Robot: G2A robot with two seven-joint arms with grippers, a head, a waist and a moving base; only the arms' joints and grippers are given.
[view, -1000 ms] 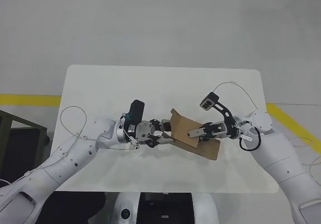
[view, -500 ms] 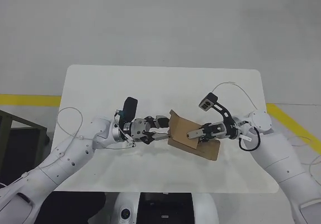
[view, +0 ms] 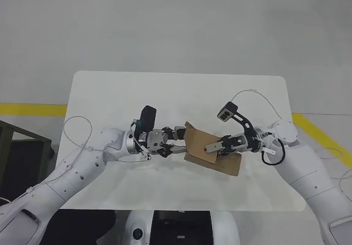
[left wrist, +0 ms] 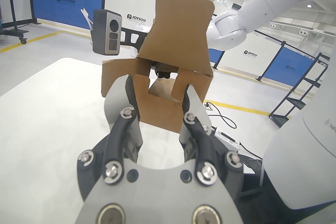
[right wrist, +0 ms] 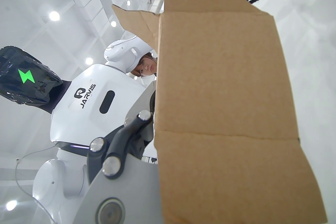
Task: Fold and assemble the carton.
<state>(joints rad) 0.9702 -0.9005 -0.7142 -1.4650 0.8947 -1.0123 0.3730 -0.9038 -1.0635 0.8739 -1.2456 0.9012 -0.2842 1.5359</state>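
Brown, half-folded cardboard carton (view: 197,139) is gripped above the white desk (view: 102,92) by the right pincer (view: 211,147). Its end flap (left wrist: 160,110) is straddled by the released left pincer (left wrist: 157,89).

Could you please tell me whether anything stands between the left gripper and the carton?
Nothing visible does. The left gripper is right at the carton: its open jaws flank the notched lower flap, with no other object between them. The right gripper holds the carton's far end.
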